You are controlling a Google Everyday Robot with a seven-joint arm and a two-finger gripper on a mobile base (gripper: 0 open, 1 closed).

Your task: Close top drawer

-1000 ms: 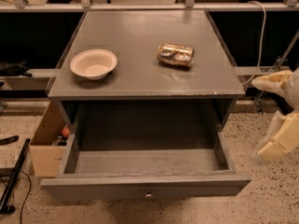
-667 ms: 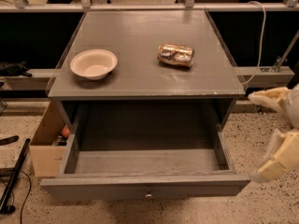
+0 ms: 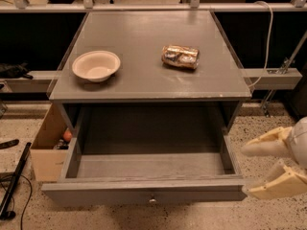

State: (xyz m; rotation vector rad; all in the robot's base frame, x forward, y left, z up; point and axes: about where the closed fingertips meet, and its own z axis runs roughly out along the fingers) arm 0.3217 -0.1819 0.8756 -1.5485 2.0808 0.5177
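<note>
The top drawer (image 3: 148, 191) is a wide grey wooden drawer pulled far out of the grey cabinet; its deep boxy inside is empty. A small round metal knob (image 3: 152, 200) sits at the centre of its front panel. My gripper (image 3: 249, 169) is at the lower right, just beside the drawer's front right corner. Its two cream fingers (image 3: 268, 143) point left and stand apart, holding nothing.
A white bowl (image 3: 96, 65) and a crumpled shiny snack bag (image 3: 180, 56) lie on the cabinet top (image 3: 148, 32). An open cardboard box (image 3: 48, 145) with small items stands on the speckled floor at the left. A black pole (image 3: 13, 186) lies at the far left.
My gripper has dropped lower and moved in toward the drawer's front right corner. The drawer, bowl and bag have not moved.
</note>
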